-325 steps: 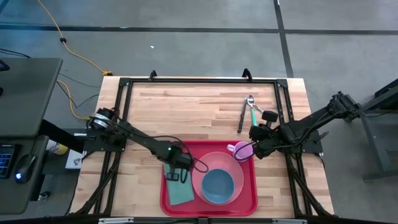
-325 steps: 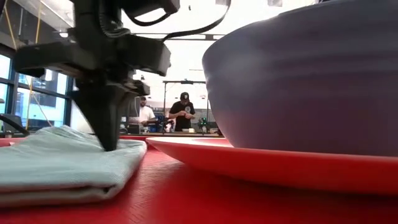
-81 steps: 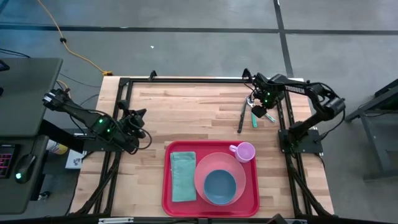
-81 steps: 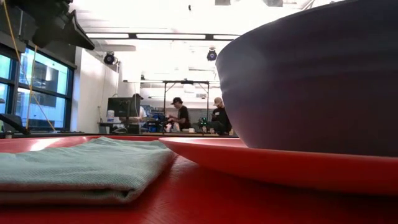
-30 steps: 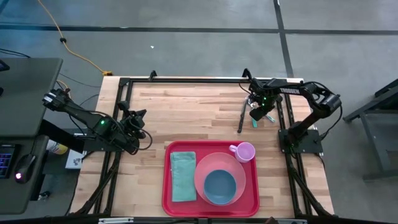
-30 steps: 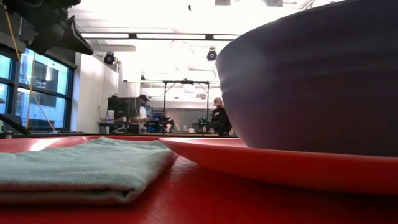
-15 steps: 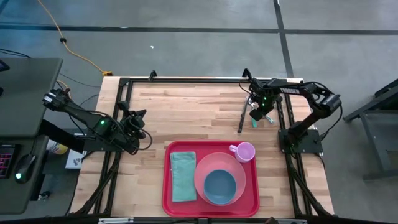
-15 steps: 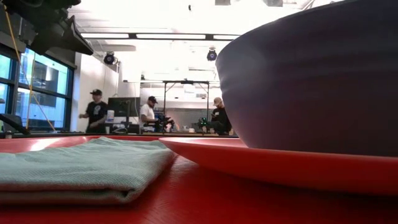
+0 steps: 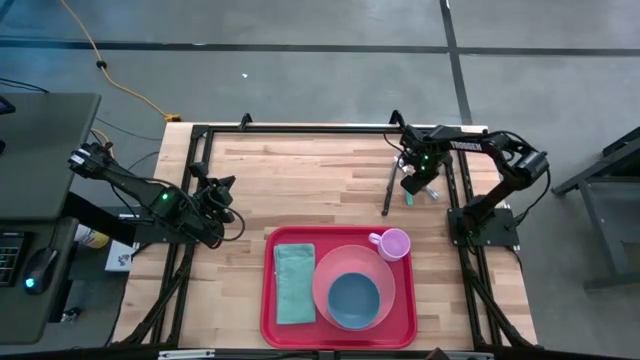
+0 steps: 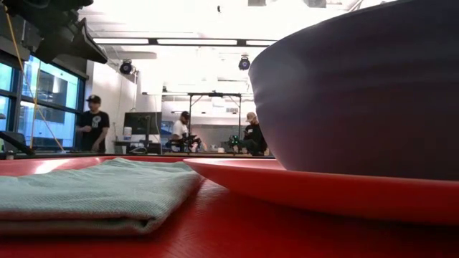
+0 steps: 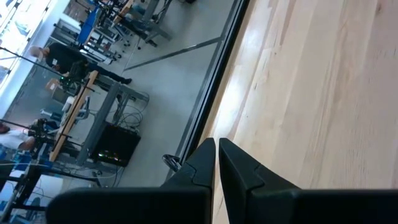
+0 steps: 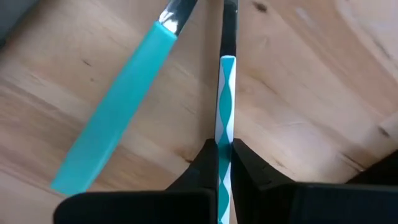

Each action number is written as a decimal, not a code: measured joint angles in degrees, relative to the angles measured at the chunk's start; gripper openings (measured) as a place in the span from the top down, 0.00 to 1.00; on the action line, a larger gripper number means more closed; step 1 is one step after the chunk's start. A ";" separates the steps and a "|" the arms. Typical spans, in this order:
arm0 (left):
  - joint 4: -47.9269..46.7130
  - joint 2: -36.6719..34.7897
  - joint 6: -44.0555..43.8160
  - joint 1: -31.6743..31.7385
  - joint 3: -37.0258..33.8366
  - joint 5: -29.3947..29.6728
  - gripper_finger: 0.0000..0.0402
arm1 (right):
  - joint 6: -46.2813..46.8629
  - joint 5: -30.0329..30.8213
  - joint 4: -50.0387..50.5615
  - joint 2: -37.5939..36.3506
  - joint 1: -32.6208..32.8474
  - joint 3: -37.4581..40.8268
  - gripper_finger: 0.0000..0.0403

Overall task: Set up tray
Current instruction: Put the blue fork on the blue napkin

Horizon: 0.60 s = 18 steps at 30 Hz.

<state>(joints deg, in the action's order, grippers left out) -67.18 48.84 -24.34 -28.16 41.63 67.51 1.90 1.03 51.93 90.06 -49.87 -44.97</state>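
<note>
I see the tray [image 9: 338, 330] at the surface's [image 9: 300, 180] near edge; bare wood lies beyond it. My right end effector [image 12: 219, 163] is clamped on a teal-patterned utensil handle [image 12: 224, 87], shown only by its wrist view. My left end effector [image 11: 216, 163], nearly closed and empty, waits at the left edge.

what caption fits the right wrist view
Right gripper shut on a patterned teal utensil handle, plain teal handle alongside.
</note>
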 joint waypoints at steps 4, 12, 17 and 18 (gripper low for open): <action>0.00 0.00 0.00 0.00 0.00 0.00 0.87 | 0.70 1.20 1.95 -0.04 0.00 -0.72 1.00; -0.04 -0.02 0.11 0.00 0.00 0.00 0.87 | 5.02 10.70 11.42 -0.09 -0.02 -3.70 1.00; -0.03 -0.02 0.21 0.01 0.00 -0.07 0.87 | 8.08 16.56 17.31 -0.11 0.02 -6.93 1.00; -0.03 -0.02 0.25 0.00 0.00 -0.32 0.87 | 8.79 17.63 18.63 -0.12 0.04 -7.72 1.00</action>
<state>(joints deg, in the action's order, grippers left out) -67.20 48.82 -24.09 -28.16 41.63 67.19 10.70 18.66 70.56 89.94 -49.82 -52.69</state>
